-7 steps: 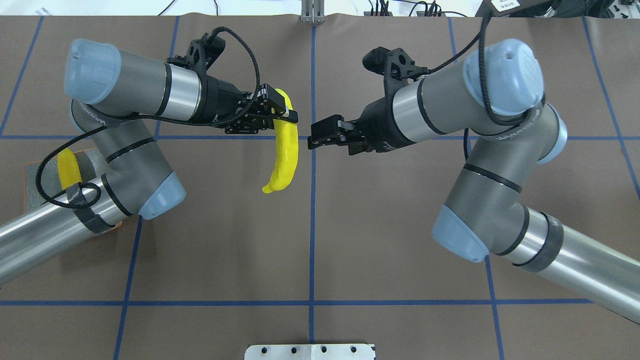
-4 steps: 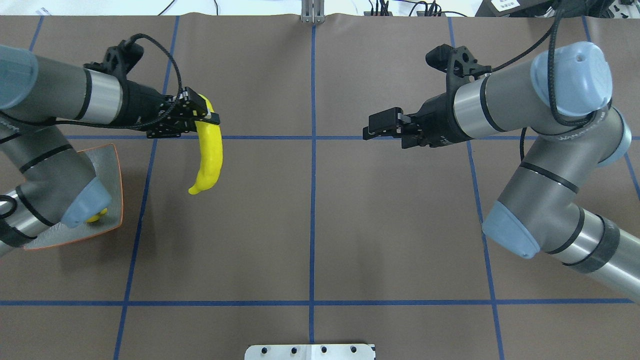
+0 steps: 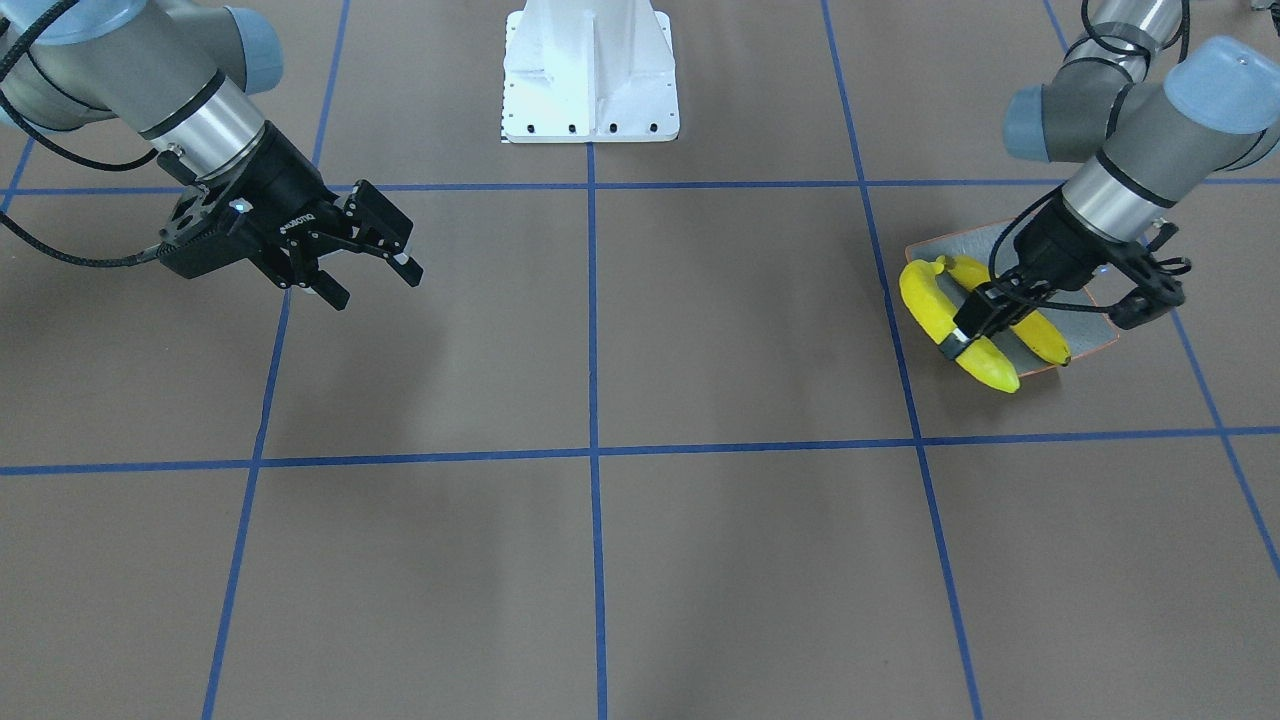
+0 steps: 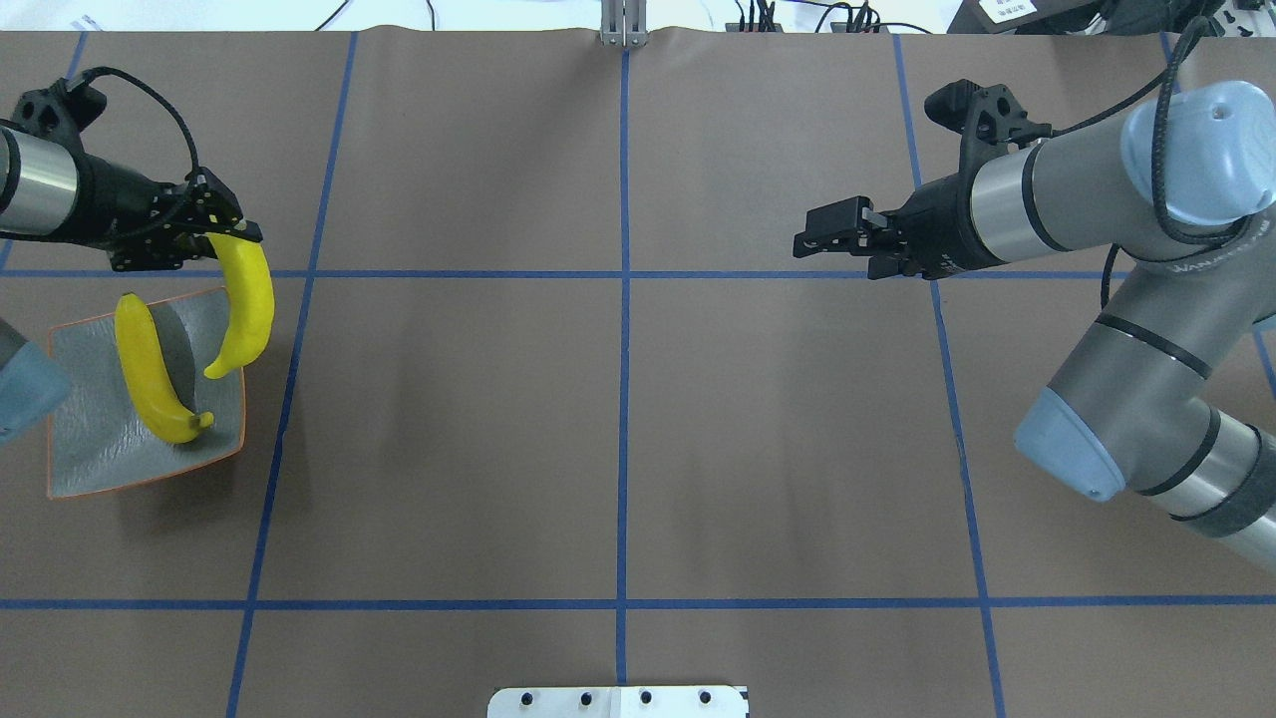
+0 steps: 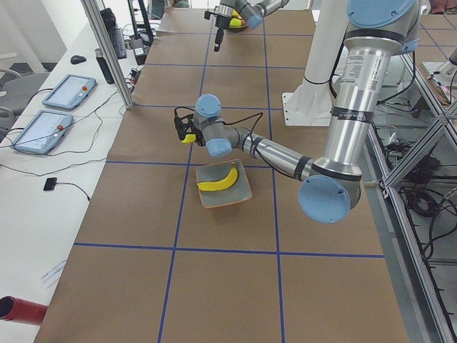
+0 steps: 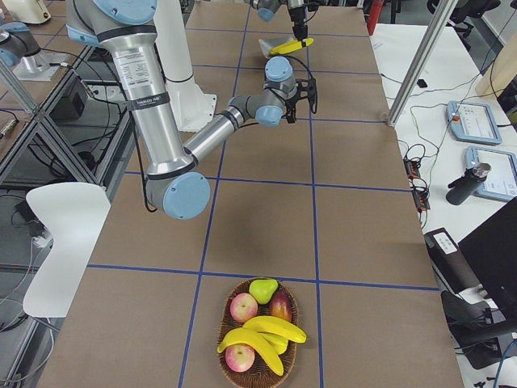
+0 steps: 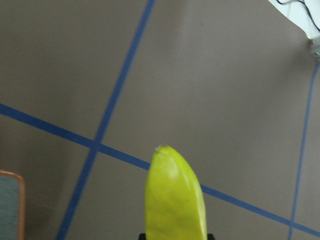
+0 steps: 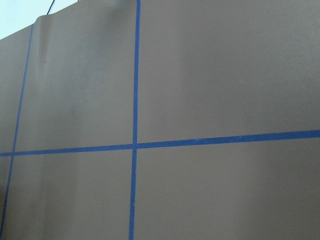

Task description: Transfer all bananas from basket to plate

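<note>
Surface: a table (image 4: pixel 618 449) under a brown cover, marked off by blue tape lines (image 4: pixel 624 399).
Plate: the plate (image 4: pixel 90 449) sits far out on the robot's left, with a lying banana (image 4: pixel 145 369) across it.
Held banana: the held banana (image 4: pixel 249 309) is roughly level in the left gripper (image 4: pixel 239 236), held near its middle. Its long axis runs back toward the robot, roughly alongside the lying banana. Its near tip is over the plate's inner edge; I cannot tell whether it touches.
Left jaws: closed on the held banana's middle.
Nearer arm: the left, right at the plate.
Right jaws: the right gripper (image 3: pixel 377 282) is spread wide, holding nothing, well apart from the plate.
Basket: the basket (image 6: pixel 262 380) has two bananas (image 6: pixel 271 327) left in it.
</note>
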Robot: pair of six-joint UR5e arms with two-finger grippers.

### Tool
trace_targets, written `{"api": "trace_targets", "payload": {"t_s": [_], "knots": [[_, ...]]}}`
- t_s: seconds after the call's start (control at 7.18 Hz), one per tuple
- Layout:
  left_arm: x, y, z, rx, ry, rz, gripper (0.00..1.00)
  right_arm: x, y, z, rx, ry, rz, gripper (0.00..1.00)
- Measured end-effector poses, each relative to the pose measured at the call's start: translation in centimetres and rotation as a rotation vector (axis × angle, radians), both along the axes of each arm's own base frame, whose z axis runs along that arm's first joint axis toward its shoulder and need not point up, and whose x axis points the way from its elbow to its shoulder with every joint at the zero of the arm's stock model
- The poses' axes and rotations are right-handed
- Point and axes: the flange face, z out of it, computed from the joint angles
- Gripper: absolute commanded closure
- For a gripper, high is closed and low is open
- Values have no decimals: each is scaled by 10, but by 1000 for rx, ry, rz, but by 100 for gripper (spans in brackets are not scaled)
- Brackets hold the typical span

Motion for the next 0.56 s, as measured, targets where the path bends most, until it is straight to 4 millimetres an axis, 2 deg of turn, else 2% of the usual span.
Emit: {"api": "trace_targets", "payload": {"t_s": [0.28, 0.56], "knots": [[-31, 13, 32, -127, -124, -28, 100, -1, -4, 8, -5, 19, 26, 0], [-37, 22, 65, -280, -270, -53, 100, -4, -8, 16, -12, 35, 38, 0]]}}
